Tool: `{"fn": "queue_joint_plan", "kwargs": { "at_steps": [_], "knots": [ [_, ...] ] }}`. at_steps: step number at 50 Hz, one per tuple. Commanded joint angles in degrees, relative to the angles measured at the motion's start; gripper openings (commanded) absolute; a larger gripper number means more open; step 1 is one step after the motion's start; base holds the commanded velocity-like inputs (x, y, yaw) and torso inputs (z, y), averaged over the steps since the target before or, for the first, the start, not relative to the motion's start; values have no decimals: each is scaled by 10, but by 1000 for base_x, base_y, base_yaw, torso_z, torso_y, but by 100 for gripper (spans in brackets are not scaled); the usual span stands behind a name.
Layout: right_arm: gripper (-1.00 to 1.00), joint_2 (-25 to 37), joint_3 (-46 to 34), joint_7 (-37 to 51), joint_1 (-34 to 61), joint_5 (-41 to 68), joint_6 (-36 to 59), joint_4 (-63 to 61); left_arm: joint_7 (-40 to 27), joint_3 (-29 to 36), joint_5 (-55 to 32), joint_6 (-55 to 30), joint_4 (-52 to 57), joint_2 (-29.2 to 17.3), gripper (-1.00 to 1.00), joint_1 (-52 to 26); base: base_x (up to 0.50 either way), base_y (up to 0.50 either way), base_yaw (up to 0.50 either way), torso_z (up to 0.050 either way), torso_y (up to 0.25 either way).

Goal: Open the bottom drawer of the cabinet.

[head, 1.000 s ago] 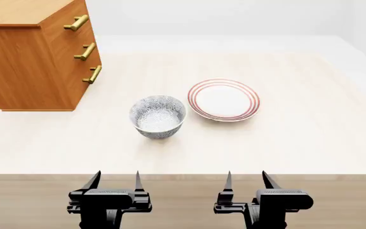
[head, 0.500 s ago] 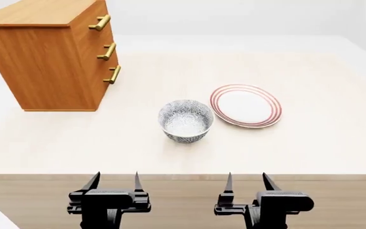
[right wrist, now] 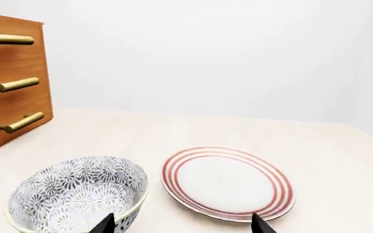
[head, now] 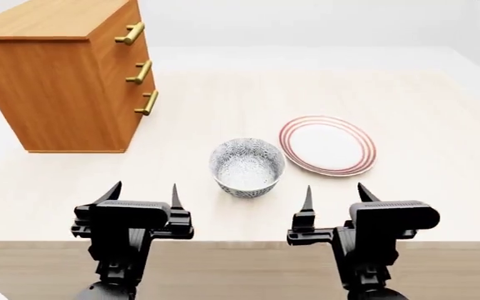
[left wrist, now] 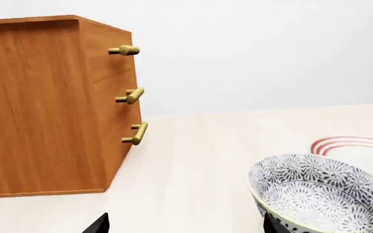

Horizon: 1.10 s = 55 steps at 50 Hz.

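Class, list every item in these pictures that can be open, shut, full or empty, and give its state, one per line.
Top drawer: shut.
Middle drawer: shut.
Bottom drawer: shut, handle untouched.
Bowl: upright, empty.
Plate: flat on the table, empty.
Left gripper: open, holding nothing.
Right gripper: open, holding nothing.

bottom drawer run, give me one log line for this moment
phase: approach | left gripper: open, empty | right gripper: open, empty | bottom drawer: shut, handle untouched | cabinet: far left of table
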Motion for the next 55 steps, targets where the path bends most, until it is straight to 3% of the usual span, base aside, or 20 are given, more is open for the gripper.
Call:
{"fn": "queue_joint_plan", "kwargs": {
  "at_steps": [1, 45, 55],
  "knots": [
    [100, 12, 14, 3, 21, 21, 108, -110, -7, 5, -6, -72, 73, -15, 100, -19, 500, 0, 0, 0, 0],
    [100, 20, 11, 18, 21, 45, 70, -82, -24, 8, -27, -45, 31, -27, 100, -23, 493, -30, 0, 0, 1],
    [100, 27, 3, 21, 23, 43, 73, -78, -27, 10, -32, -47, 32, -29, 100, -23, 0, 0, 0, 0, 0]
  ]
}}
